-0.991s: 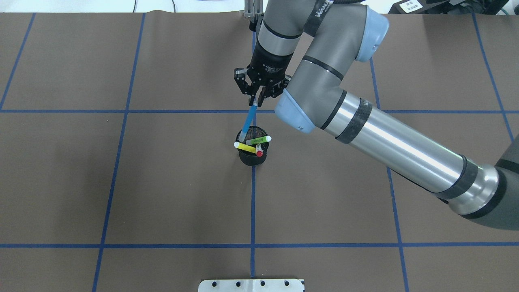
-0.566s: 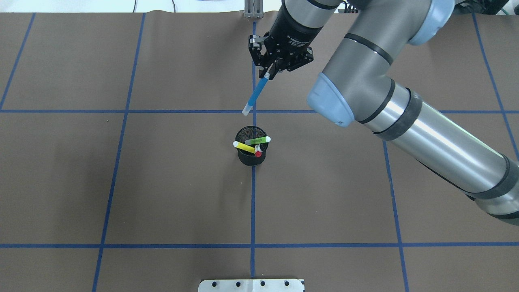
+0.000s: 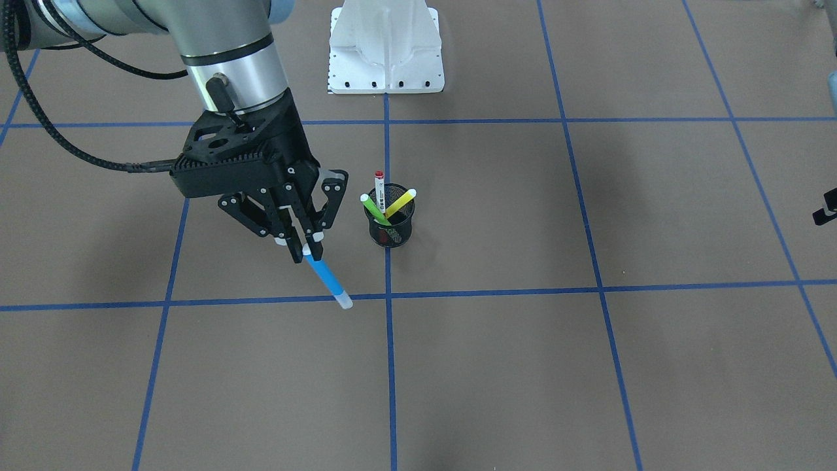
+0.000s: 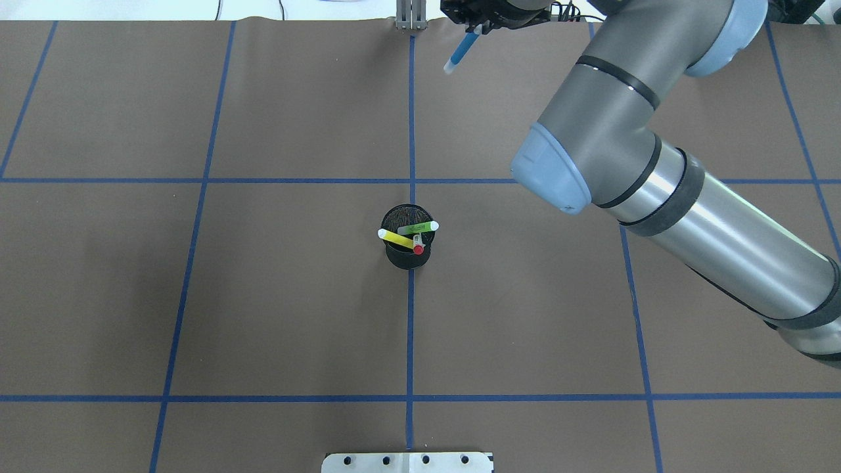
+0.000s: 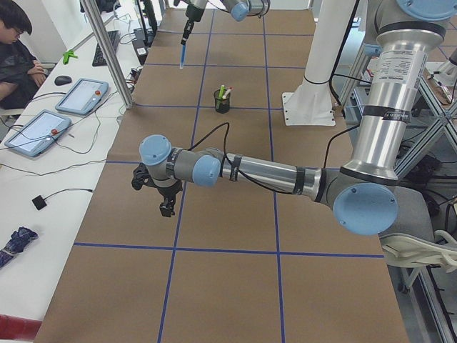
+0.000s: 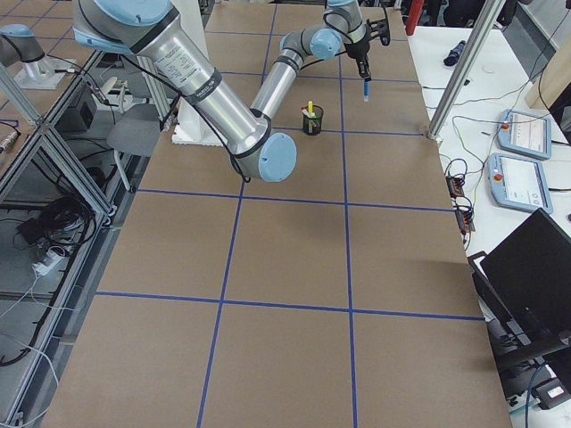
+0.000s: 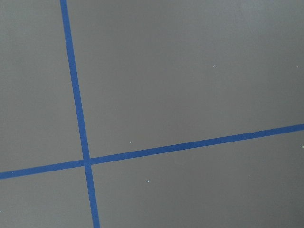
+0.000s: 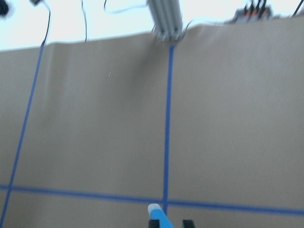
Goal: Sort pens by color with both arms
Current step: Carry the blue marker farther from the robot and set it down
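My right gripper [image 3: 307,247] is shut on the pale upper end of the blue pen [image 3: 325,276] and holds it slanting down, in the air beyond the cup. In the overhead view this gripper [image 4: 474,27] is at the table's far edge with the blue pen [image 4: 460,52] below it. The black mesh cup [image 4: 407,255] stands at the table's middle and holds the green pen [image 4: 420,228], the yellow pen [image 4: 397,238] and the white marker with a red cap [image 4: 418,247]. My left gripper [image 5: 166,209] hangs low over the table far from the cup; I cannot tell whether it is open.
The white pedestal base [image 3: 386,46] stands at the robot's side of the table. An aluminium post [image 4: 410,14] rises at the far edge near the right gripper. Blue tape lines grid the brown table. An operator [image 5: 18,57] sits beside tablets past the far edge.
The right gripper has lifted the blue pen out of the cup and carried it away toward the table's far edge and slightly right. The other three pens stay in the cup.
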### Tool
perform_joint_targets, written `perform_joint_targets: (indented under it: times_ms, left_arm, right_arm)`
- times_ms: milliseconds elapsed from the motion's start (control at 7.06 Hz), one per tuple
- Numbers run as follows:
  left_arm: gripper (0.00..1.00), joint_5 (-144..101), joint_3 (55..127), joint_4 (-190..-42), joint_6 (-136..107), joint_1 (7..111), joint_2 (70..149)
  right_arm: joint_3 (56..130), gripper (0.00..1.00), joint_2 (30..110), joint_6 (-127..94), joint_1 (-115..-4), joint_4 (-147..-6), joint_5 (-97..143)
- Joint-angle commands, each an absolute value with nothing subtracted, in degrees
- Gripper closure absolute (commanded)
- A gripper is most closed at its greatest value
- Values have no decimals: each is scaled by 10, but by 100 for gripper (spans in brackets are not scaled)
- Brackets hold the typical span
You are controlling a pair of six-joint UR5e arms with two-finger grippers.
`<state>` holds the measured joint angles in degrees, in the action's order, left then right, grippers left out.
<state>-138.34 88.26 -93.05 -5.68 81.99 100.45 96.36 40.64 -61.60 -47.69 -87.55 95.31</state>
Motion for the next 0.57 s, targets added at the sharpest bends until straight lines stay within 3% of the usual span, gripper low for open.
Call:
perform_joint_targets:
  times_ms: [0,142,425]
  left_arm:
    - [0,-1383,868,-931,-56,819,1010]
    - [0,-1383,867,-931,-56,819,1010]
    - [0,-1383,847,-946,-55,819,1012]
  right_arm:
    - [842,100,396,-627,-432,-748,704]
    - [780,100,396,-676,-404,-693,652]
    - [729,100,402,-683,-361,-656,529]
